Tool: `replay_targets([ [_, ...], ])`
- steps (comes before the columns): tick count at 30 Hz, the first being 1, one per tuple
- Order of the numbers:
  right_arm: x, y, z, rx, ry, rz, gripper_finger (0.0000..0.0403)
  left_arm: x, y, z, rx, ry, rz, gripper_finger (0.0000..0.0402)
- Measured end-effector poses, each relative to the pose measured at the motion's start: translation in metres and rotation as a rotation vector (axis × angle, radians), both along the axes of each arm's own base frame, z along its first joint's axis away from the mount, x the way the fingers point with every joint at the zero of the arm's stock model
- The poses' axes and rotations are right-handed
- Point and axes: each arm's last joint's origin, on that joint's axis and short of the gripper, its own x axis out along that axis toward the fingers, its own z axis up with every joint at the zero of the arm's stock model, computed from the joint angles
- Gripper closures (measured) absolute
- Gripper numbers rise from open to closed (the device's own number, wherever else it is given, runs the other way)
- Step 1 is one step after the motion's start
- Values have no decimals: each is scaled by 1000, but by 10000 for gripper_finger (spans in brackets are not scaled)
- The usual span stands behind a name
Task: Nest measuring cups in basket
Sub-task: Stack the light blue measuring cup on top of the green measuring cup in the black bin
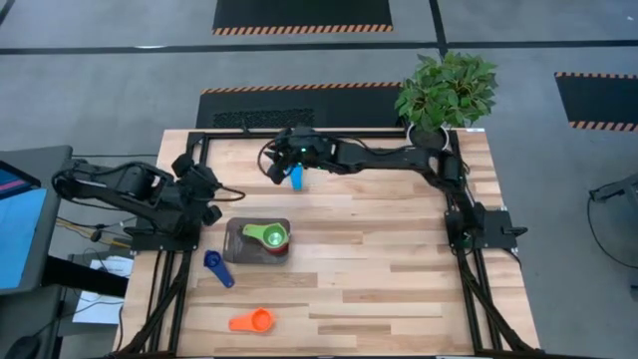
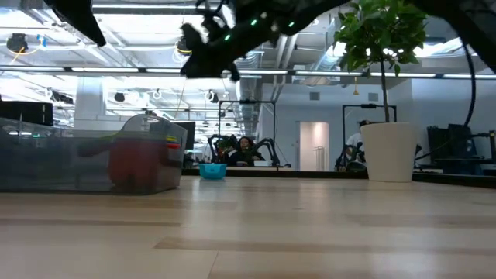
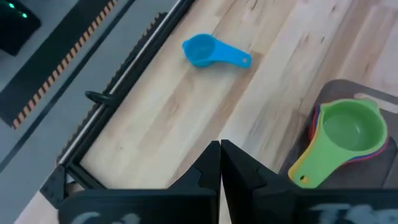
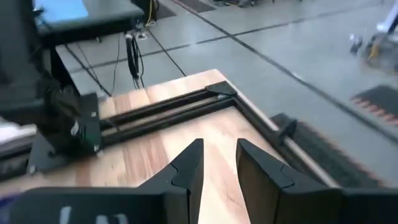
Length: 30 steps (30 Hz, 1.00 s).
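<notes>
The dark grey basket point(image 1: 235, 242) sits left of the table's middle and holds a stack of measuring cups with a green one point(image 1: 267, 236) point(image 3: 351, 130) on top. A light blue cup point(image 1: 296, 179) point(image 3: 211, 51) lies on the table near the far edge. Toward the near left lie a dark blue cup point(image 1: 217, 267) and an orange cup point(image 1: 251, 321). My right gripper point(image 1: 273, 167) point(image 4: 219, 163) hangs open, high above the table beside the light blue cup, with nothing between its fingers. My left gripper point(image 1: 210, 202) point(image 3: 220, 155) is shut and empty, left of the basket.
A white pot with a green plant point(image 1: 444, 95) stands at the far right corner. A black frame rail point(image 4: 174, 106) runs along the table's far and left edges. Bare wood lies right of the basket and across the table's right half.
</notes>
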Motion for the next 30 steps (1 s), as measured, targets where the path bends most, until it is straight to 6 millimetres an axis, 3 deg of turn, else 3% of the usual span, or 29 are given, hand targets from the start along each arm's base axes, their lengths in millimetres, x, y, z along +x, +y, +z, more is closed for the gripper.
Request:
replay_targets([
  [6, 12, -14, -32, 286, 141, -100, 291, 5, -2, -4, -31, 27, -1, 401],
  [8, 5, -16, -36, 360, 233, -151, 303, 6, -3, -5, -39, 31, -4, 401],
  [12, -4, -24, -37, 395, 294, -223, 347, 7, -3, -5, -41, 36, -6, 401],
  [16, -12, -47, -38, 443, 295, -209, 393, 6, -3, -5, -40, 37, -7, 401],
  [22, -25, -81, -38, 553, 262, -214, 387, 6, -3, -5, -39, 38, -8, 401],
  [30, -36, -95, -42, 673, 282, -225, 396, 6, -3, -5, -42, 35, -4, 401],
])
